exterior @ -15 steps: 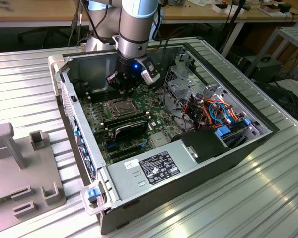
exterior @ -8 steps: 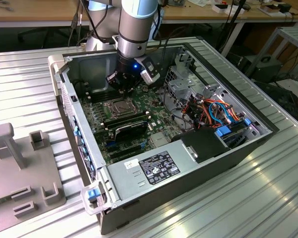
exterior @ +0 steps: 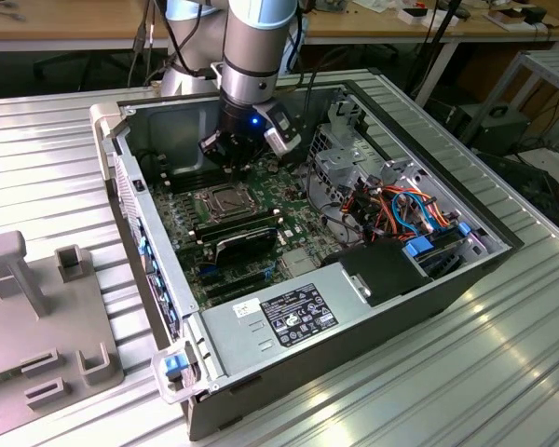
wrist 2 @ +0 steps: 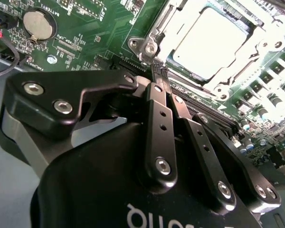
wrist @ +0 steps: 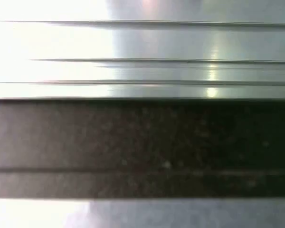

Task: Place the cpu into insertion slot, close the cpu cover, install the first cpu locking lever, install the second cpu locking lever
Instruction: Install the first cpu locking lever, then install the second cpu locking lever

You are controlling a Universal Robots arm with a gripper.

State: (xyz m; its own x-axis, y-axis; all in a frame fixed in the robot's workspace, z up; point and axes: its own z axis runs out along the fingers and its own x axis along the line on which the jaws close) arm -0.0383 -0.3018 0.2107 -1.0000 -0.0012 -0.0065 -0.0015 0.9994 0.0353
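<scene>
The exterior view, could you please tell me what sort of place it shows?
Probably a robotics lab or workshop bench. An opened computer case lies on a ribbed metal table, wooden workbenches with cables stand behind, and the arm's hand hangs above the motherboard.

I saw the insertion slot (exterior: pixel 221 198) set on the circuit board (exterior: pixel 261 237) inside the open computer case (exterior: pixel 429 298), with the cpu (wrist 2: pixel 210 42) seated in it and the cpu cover (wrist 2: pixel 167 26) framing it. The gripper (wrist 2: pixel 160 72) hung just beside the slot, toward the case's back wall. The power supply (exterior: pixel 284 315) lay in front of the slot, and the cable bundle (exterior: pixel 405 209) lay to the exterior view's right of it.
</scene>
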